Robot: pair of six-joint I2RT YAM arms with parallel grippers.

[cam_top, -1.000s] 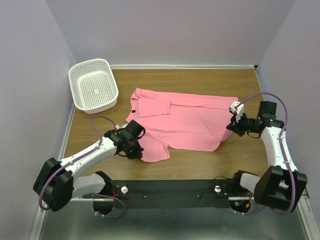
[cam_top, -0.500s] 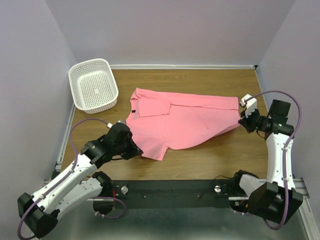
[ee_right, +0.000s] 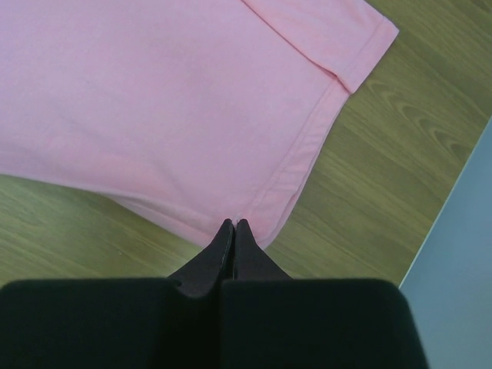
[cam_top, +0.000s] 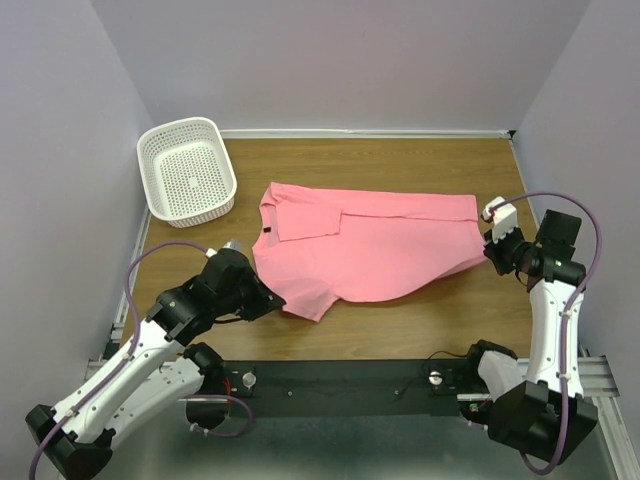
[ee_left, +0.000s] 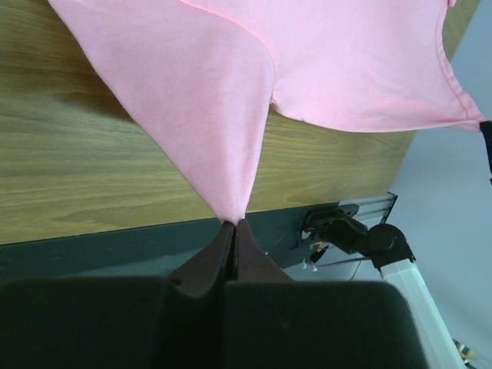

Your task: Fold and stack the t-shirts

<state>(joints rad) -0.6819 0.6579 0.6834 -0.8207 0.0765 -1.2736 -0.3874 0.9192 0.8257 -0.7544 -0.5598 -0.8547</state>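
left tool, right tool pinching t-shirt, spread wide

The t-shirt lies mid-tabletop, between the left claw and the right claw. The basket stands behind, far left.

Soft pink cloth t-shirt, matt, with stitched hems; brown wood-grain bench, smooth; white perforated plastic basket, faintly glossy.
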